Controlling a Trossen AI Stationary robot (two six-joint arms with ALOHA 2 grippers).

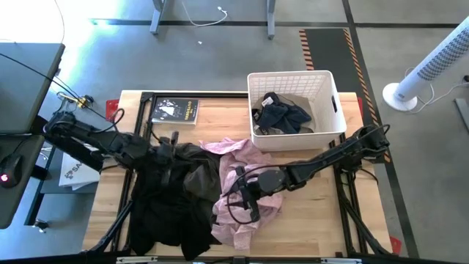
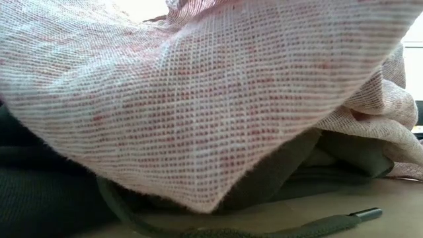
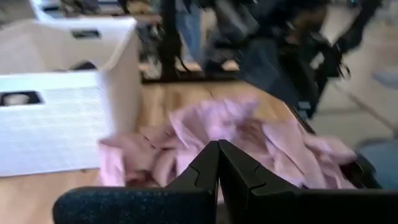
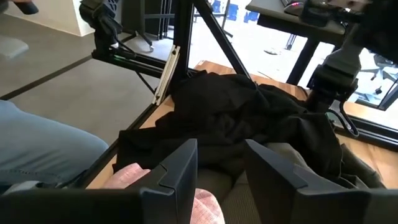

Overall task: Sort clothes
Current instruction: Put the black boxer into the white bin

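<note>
A pale pink garment [image 1: 238, 150] lies crumpled at the table's middle and fills the low view [image 2: 211, 92]. A black garment [image 1: 157, 213] and a dark grey-olive one [image 1: 201, 172] lie heaped to its left. The olive one's drawstring [image 2: 330, 221] rests on the table. Another dark garment [image 1: 282, 114] lies in the white basket [image 1: 289, 75]. My right gripper [image 1: 240, 196] [image 4: 221, 165] is open, over the pink garment [image 4: 208, 211], pointing at the black heap [image 4: 236, 118]. My left gripper [image 1: 176, 147] [image 3: 217, 155] is shut at the dark heap's far edge, pointing toward the pink garment [image 3: 249, 134]. My right gripper stands open right over the pink garment, whose cloth shows under its fingers [image 4: 180, 174]. I cannot tell whether they touch it. My left gripper is shut with nothing showing between its fingers [image 3: 199, 168]. I cannot tell whether it touches the dark heap.
The white lattice basket stands at the table's far right and also shows in the left wrist view [image 3: 68, 106]. A small dark booklet [image 1: 174, 110] lies at the far left. Bare wood shows at the near right [image 1: 315, 220]. A person's leg [image 4: 43, 149] is beside the table.
</note>
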